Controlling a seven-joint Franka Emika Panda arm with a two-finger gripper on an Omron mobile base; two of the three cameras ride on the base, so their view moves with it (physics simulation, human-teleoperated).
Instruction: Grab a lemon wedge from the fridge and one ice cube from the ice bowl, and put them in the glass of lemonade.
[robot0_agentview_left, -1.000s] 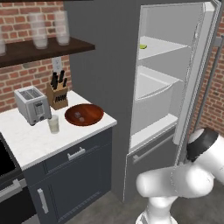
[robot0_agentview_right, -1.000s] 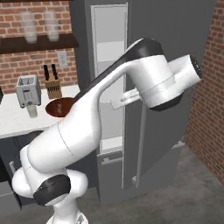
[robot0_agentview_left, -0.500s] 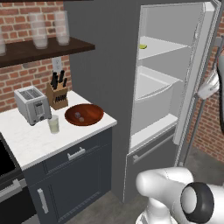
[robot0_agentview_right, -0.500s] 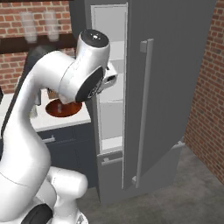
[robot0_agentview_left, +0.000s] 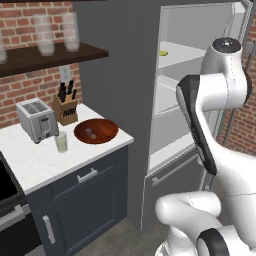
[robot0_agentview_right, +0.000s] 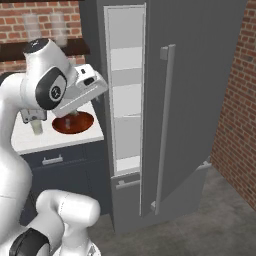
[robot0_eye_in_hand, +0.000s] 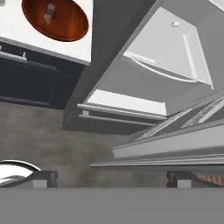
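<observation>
Standing open, the fridge (robot0_agentview_left: 200, 85) shows its pale shelved interior, its door (robot0_agentview_right: 200, 100) swung wide with the long light grey bar handle (robot0_agentview_right: 164, 125) running down it. The lemon wedge (robot0_agentview_left: 163, 52) lies on an upper shelf (robot0_agentview_left: 182, 54), near the middle of that shelf, a tiny yellow-green speck. The white arm (robot0_agentview_left: 210, 100) is raised in front of the fridge opening, and the claw (robot0_eye_in_hand: 109, 178) hangs in the air, its two dark fingertips (robot0_eye_in_hand: 43, 177) spread far apart with nothing between them; from the hand view it looks down over the lower fridge shelves and the dark floor (robot0_eye_in_hand: 39, 131). On the white tabletop (robot0_agentview_left: 30, 160) to the left of the fridge, the ice bowl (robot0_agentview_left: 96, 131) sits near the right front corner, reddish-brown and shallow, with two small pale ice cubes (robot0_agentview_left: 90, 132) lying inside. The glass of lemonade (robot0_agentview_left: 61, 142) stands just left of the bowl, near but apart from it, toward the tabletop's front edge. A toaster (robot0_agentview_left: 37, 120) stands behind the glass near the back edge, and a knife block (robot0_agentview_left: 66, 107) stands beside it against the brick wall. Above, a dark wooden wall shelf (robot0_agentview_left: 50, 57) carries taller frosted glasses (robot0_agentview_left: 45, 35). Dark drawers and cabinet fronts (robot0_agentview_left: 85, 200) sit below the tabletop.
</observation>
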